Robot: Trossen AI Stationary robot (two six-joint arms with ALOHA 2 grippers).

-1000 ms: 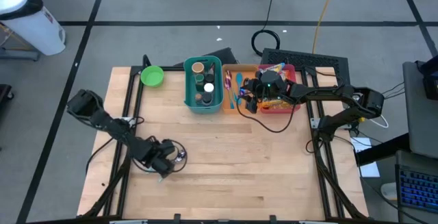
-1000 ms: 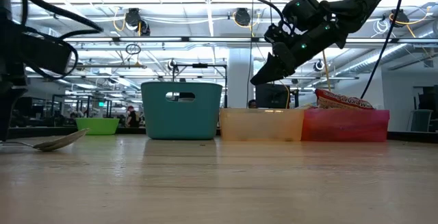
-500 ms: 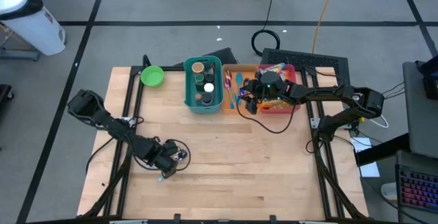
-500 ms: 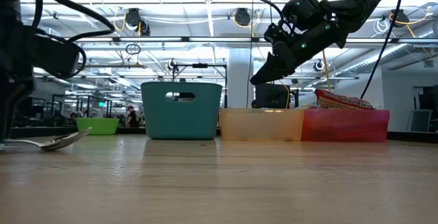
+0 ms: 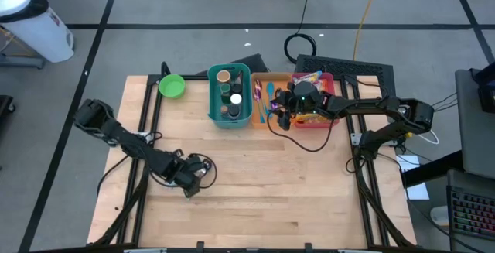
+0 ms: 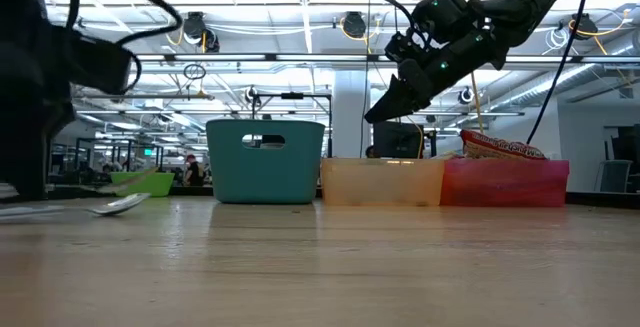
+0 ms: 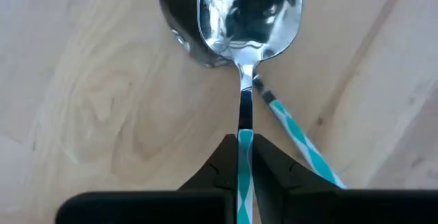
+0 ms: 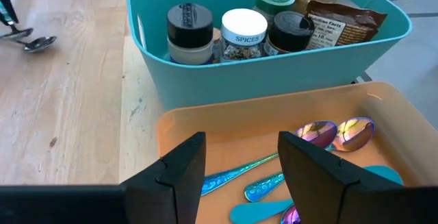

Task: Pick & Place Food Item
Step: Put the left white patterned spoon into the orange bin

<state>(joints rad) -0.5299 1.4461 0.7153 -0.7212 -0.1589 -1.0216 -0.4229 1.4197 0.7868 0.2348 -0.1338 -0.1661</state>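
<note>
Wooden surface point(image 5: 263, 176) carries three bins along its far edge: teal bin point(image 5: 230, 95), orange bin point(image 5: 267, 98), red bin point(image 5: 315, 107). Green bowl point(image 5: 172, 86) sits at the far left corner, apart from the teal bin.

Left claw point(image 5: 195, 177) is low over the near-left part of the surface. Left wrist view: its fingers point(image 7: 220, 169) are clenched on the teal-and-white striped handle of a metal spoon point(image 7: 245, 25); the shiny bowl of the spoon points away from the claw and lies close over the wood, a second teal-and-white handled spoon lying beneath it. Low view shows the spoon point(image 6: 118, 205) at the left, about level with the surface; whether it touches the wood cannot be told.

Right claw point(image 5: 284, 112) hangs above the orange bin, raised clear of the bin rims in the low view point(image 6: 385, 107). Right wrist view: fingers point(image 8: 179, 166) spread apart, released, nothing between them. Below them the orange bin point(image 8: 205, 131) holds iridescent spoons point(image 8: 321, 133) and blue-green utensils point(image 8: 236, 176).

Teal bin point(image 8: 274, 73) contents, right wrist view: black-lidded jar point(image 8: 186, 24), white-lidded jar labelled SPICES point(image 8: 243, 29), a further dark-lidded jar point(image 8: 289, 32), a brown packet point(image 8: 340, 21).

Red bin holds snack packets point(image 6: 500, 147), visible above its rim in the low view.
</note>
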